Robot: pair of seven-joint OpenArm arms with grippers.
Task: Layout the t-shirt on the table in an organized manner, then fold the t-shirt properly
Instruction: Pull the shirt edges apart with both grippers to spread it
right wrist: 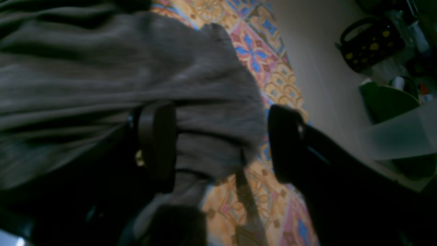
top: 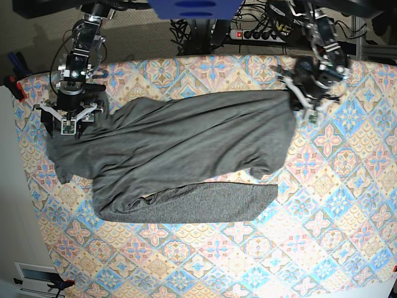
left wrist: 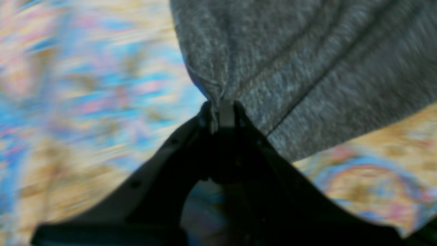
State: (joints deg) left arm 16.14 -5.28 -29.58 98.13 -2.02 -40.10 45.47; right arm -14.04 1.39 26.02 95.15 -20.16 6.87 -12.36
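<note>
- The t-shirt (top: 186,155) was seen lying rumpled across the bench (top: 335,205), its lower layer showing below.
- The left hand (left wrist: 223,114) was clamped on a fabric corner.
- The right hand (right wrist: 218,143) stood apart astride the other end, gripping nothing.
- It was judged that both ends should be gripped first, then drawn apart evenly and low.

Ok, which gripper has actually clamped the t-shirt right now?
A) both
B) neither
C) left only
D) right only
C: the left gripper is pinched shut on a bunched bit of the t-shirt, while the right gripper stands wide open, its fingers straddling the fabric without closing.
</note>
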